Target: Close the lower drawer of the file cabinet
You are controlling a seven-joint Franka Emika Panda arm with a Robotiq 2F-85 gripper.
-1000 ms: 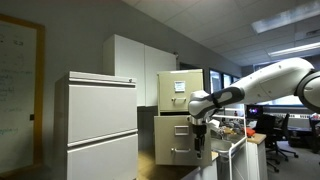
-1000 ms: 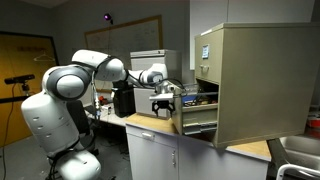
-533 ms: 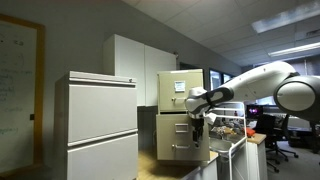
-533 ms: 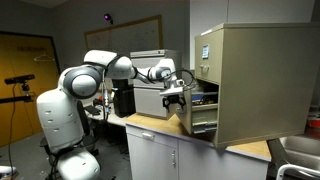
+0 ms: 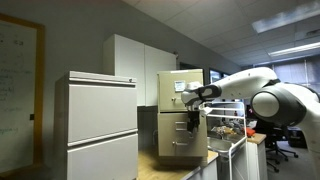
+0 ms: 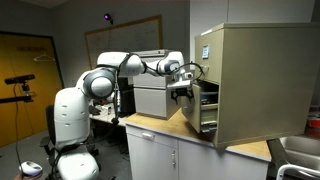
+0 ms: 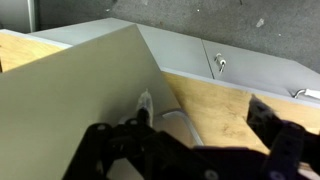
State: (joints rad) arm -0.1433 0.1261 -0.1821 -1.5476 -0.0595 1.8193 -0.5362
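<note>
narrow upright tan metal file cabinet [image 6: 268, 85], two stacked drawer fronts, standing at an angle on a light wooden countertop [image 6: 150, 124]. the bottom, squarish tan metal lower drawer [image 6: 207, 112] is partly pulled out: its front stands clear of the cabinet face and its side wall is exposed. the drawer front above sits flush. in an exterior view the lower drawer [image 5: 174, 146] faces the camera, front upright.
</note>
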